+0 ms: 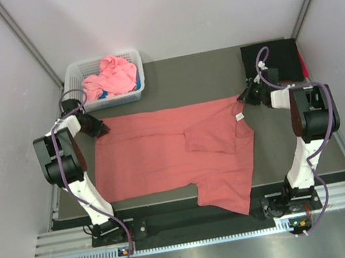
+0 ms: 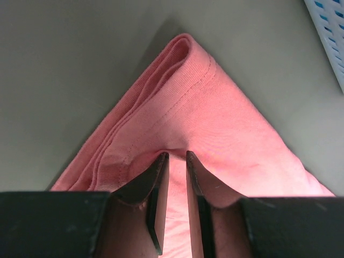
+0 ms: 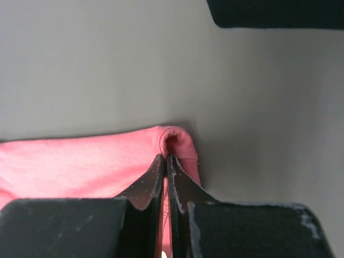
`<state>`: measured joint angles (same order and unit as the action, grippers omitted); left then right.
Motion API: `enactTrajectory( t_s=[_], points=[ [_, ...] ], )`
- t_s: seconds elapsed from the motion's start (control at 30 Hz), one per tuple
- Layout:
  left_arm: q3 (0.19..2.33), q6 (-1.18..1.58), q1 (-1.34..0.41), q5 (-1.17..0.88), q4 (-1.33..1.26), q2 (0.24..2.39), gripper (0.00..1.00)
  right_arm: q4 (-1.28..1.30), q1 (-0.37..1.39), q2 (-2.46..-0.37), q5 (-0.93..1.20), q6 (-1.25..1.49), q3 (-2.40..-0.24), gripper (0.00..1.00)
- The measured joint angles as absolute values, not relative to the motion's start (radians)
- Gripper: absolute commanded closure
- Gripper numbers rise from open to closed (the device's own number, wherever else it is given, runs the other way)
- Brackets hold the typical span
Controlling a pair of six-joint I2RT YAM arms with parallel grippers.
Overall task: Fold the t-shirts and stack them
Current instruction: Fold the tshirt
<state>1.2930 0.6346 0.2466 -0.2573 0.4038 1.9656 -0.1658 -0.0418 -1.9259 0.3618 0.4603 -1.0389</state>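
Observation:
A salmon-red t-shirt (image 1: 170,156) lies spread on the dark table, with a sleeve folded over its right half. My left gripper (image 1: 101,129) is at its far left corner. In the left wrist view the jaws (image 2: 177,156) stand narrowly apart, just over the layered corner (image 2: 183,97). My right gripper (image 1: 245,98) is at the far right corner, shut tight on the shirt's edge (image 3: 166,157). A pink t-shirt (image 1: 111,78) lies crumpled in the basket. A black t-shirt (image 1: 277,58) lies folded at the back right.
The white lattice basket (image 1: 101,61) stands at the back left, just beyond my left gripper; its wall shows in the left wrist view (image 2: 330,32). The black shirt's edge (image 3: 274,13) lies just beyond my right gripper. Grey walls enclose the table.

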Motion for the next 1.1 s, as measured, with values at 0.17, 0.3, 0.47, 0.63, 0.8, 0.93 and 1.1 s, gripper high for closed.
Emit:
enactTrajectory(
  t_s=[0.17,0.3,0.47,0.63,0.8,0.93,1.1],
  points=[
    [1.296,0.64,0.252,-0.274,0.404,1.969,0.74,-0.209,-0.042,-1.917,0.358,0.487,-1.01,0.86],
    [1.299,0.642,0.257,-0.294,0.406,1.969,0.72,-0.186,-0.041,-1.918,0.362,0.49,-1.039,0.77],
    [1.354,0.625,0.261,-0.286,0.47,1.967,0.72,-0.049,-0.021,-1.881,0.324,0.443,-1.11,0.54],
    [1.376,0.627,0.275,-0.289,0.485,1.894,0.68,0.199,0.09,-1.696,0.181,0.338,-1.135,0.47],
    [1.35,0.647,0.287,-0.364,0.461,1.749,0.67,0.354,0.313,-1.464,0.067,0.226,-1.091,0.49],
    [1.312,0.656,0.289,-0.41,0.45,1.659,0.65,0.424,0.569,-1.238,0.021,0.149,-0.931,0.51],
    [1.222,0.672,0.309,-0.457,0.441,1.605,0.64,0.51,0.901,-1.03,-0.078,0.143,-0.784,0.5]
  ],
)
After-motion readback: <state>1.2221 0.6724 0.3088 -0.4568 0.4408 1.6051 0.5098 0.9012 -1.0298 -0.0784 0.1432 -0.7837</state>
